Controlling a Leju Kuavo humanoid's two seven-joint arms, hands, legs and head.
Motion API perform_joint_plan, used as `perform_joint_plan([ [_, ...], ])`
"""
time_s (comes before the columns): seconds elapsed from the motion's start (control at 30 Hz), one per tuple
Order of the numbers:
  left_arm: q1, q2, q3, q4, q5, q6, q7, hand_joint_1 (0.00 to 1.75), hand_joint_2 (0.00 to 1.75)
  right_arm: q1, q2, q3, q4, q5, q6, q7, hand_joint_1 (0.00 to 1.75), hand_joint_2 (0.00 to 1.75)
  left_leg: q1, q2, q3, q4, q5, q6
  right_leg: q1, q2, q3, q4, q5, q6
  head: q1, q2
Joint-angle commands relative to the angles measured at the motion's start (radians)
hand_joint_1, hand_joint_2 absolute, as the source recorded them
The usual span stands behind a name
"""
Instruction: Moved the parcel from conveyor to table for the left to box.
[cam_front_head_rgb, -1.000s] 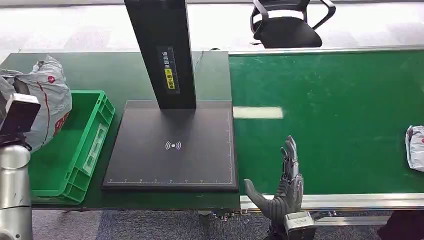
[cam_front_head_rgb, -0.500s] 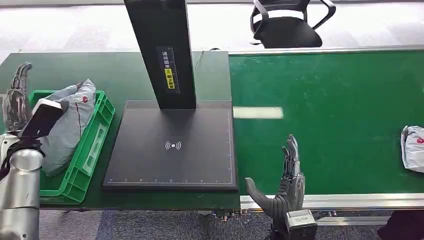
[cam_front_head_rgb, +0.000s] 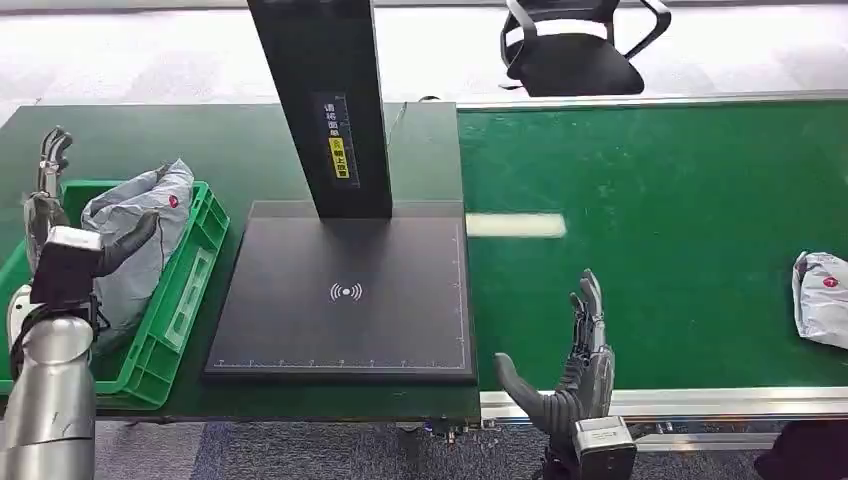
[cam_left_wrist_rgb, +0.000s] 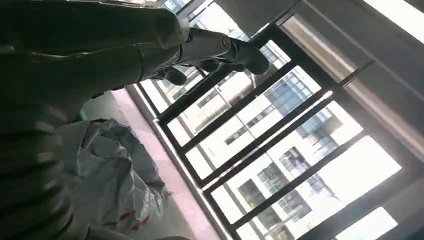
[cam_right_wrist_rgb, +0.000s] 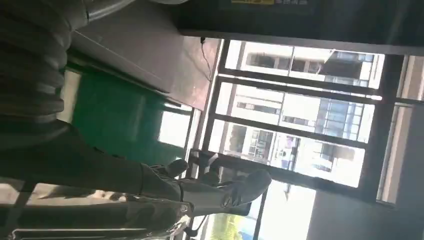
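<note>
Parcel (cam_front_head_rgb: 140, 240): a grey plastic mailing bag with red marks lies crumpled in the green crate (cam_front_head_rgb: 195, 275) at the left of the head view, leaning over the crate's far end. Two parcels can be counted; the second parcel (cam_front_head_rgb: 822, 297), also grey, lies on the green conveyor belt (cam_front_head_rgb: 650, 250) at the right edge of the frame, well apart from both hands.

The left hand (cam_front_head_rgb: 45, 205) is raised over the crate's left side, just beside the bag, fingers apart and holding nothing. In the left wrist view its fingers (cam_left_wrist_rgb: 220, 50) are spread in front of the windows, with the bag (cam_left_wrist_rgb: 115, 180) below them.

The right hand (cam_front_head_rgb: 575, 375) stands upright at the belt's near rail, fingers straight, thumb out, released.

Between crate and belt sits one flat black scanner pad (cam_front_head_rgb: 345, 295) with a black post (cam_front_head_rgb: 320, 100) rising from it. One office chair (cam_front_head_rgb: 575, 45) stands beyond the belt.
</note>
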Motion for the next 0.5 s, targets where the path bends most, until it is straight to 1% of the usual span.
perform_joint_plan([
  [0.03, 0.300, -0.182, -0.157, -0.378, 0.027, 0.125, -0.055, 0.00, 1.75, -0.011, -0.011, -0.015, 0.032, -0.013, -0.020, -0.001, 0.00, 1.75, -0.001, -0.001, 0.002, -0.002, -0.001, 0.002, -0.001, -0.002, 0.003, -0.002, 0.000, -0.001, 0.000, 0.000],
  [0.07, 0.289, -0.170, -0.157, -0.369, 0.035, 0.130, -0.052, 0.00, 1.75, -0.011, -0.011, -0.015, 0.032, -0.014, -0.020, -0.002, 0.00, 1.75, -0.001, -0.004, 0.003, -0.002, -0.001, 0.004, 0.000, -0.004, 0.005, -0.004, -0.001, -0.002, 0.002, 0.000],
  [0.13, 0.280, -0.163, -0.150, -0.362, 0.043, 0.128, -0.051, 0.00, 1.75, -0.011, -0.012, -0.015, 0.031, -0.014, -0.020, -0.002, 0.00, 1.75, 0.000, -0.002, 0.001, -0.001, -0.001, 0.002, 0.000, -0.001, 0.002, -0.002, 0.000, -0.002, 0.001, 0.000],
  [0.2, 0.276, -0.161, -0.149, -0.358, 0.046, 0.126, -0.051, 0.00, 1.75, -0.011, -0.012, -0.015, 0.031, -0.014, -0.021, -0.002, 0.00, 1.75, 0.000, -0.002, 0.001, -0.001, -0.001, 0.002, 0.000, -0.002, 0.002, -0.002, 0.000, -0.003, 0.001, 0.000],
  [0.27, 0.369, -0.213, -0.191, -0.419, 0.012, 0.127, -0.087, 0.00, 1.75, -0.016, -0.009, -0.016, 0.030, -0.016, -0.024, -0.002, 0.00, 1.75, 0.000, -0.004, 0.002, -0.002, 0.000, 0.002, 0.001, -0.003, 0.003, -0.003, 0.000, -0.004, 0.001, 0.000],
  [0.3, 0.379, -0.219, -0.200, -0.425, 0.005, 0.134, -0.089, 0.00, 1.75, -0.017, -0.008, -0.016, 0.030, -0.016, -0.024, -0.002, 0.00, 1.75, 0.000, -0.002, 0.003, -0.002, -0.001, 0.002, 0.000, -0.001, 0.003, -0.003, 0.000, -0.002, 0.000, 0.000],
  [0.37, 0.448, -0.273, -0.243, -0.462, -0.026, 0.153, -0.104, 0.00, 1.75, -0.021, -0.006, -0.015, 0.028, -0.014, -0.026, -0.001, 0.00, 1.75, 0.000, -0.001, 0.005, -0.003, -0.001, 0.003, 0.001, 0.000, 0.005, -0.004, 0.000, -0.003, 0.000, 0.000],
  [0.4, 0.473, -0.287, -0.267, -0.473, -0.044, 0.167, -0.110, 0.00, 1.75, -0.024, -0.005, -0.015, 0.027, -0.014, -0.026, 0.000, 0.00, 1.75, 0.000, 0.001, 0.005, -0.003, -0.001, 0.003, 0.000, 0.000, 0.006, -0.003, 0.000, -0.002, 0.000, 0.000],
  [0.43, 0.521, -0.313, -0.303, -0.486, -0.060, 0.194, -0.108, 0.00, 1.75, -0.028, -0.005, -0.014, 0.029, -0.011, -0.025, 0.005, 0.00, 1.75, -0.001, -0.001, 0.005, -0.002, -0.001, 0.003, 0.000, -0.001, 0.006, -0.003, -0.001, -0.002, 0.001, 0.000],
  [0.5, 0.596, -0.337, -0.330, -0.513, -0.047, 0.239, -0.117, 0.00, 1.75, -0.035, -0.005, -0.008, 0.034, -0.010, -0.027, 0.011, 0.00, 1.75, -0.001, -0.002, 0.005, -0.002, -0.001, 0.002, 0.000, -0.001, 0.006, -0.002, -0.001, -0.002, 0.000, 0.000],
])
